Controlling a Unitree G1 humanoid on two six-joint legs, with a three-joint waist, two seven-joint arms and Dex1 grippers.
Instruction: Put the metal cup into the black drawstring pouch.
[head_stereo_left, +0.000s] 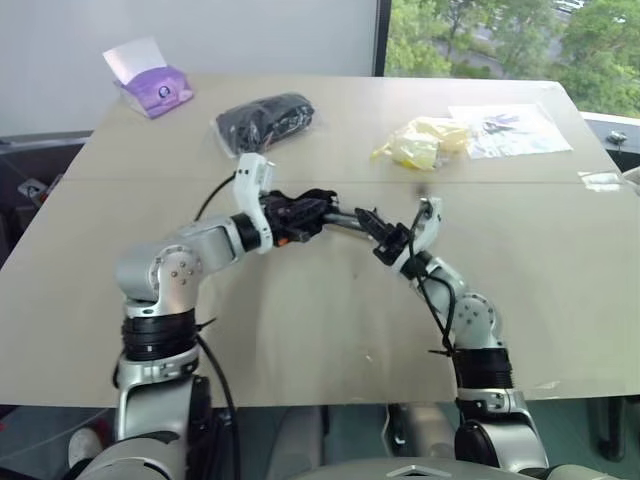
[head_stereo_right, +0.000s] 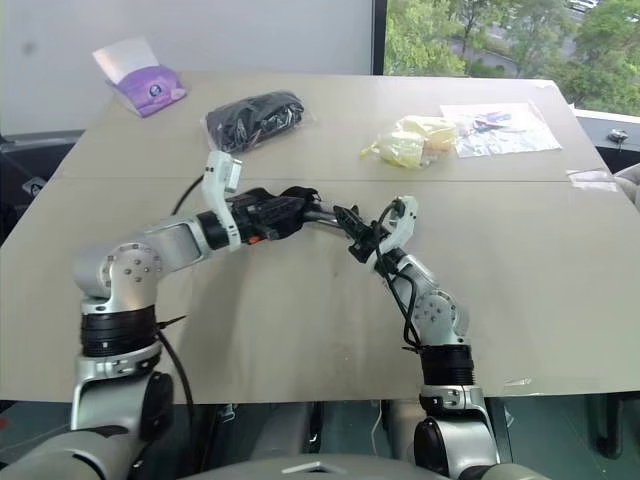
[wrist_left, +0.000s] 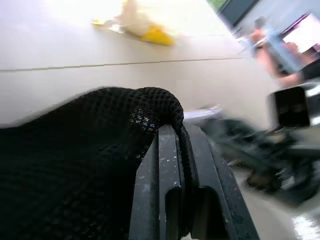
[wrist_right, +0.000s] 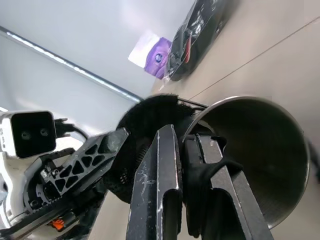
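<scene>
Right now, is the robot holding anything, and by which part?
Yes. The left pincer pinches the black drawstring pouch by its fabric edge; the right pincer clamps the metal cup by its rim.

The metal cup (wrist_right: 260, 155) is close to the frame's edge at three o'clock — its rim not cut. The black drawstring pouch (wrist_left: 75, 165) is hiding its own cord and toggle.

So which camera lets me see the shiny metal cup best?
The right wrist view: the metal cup looms close, its round open mouth facing the camera, rim pinched in the right gripper. From the head views just a sliver shows between the grippers. In the left wrist view it is a pale blur beyond the black drawstring pouch.
</scene>
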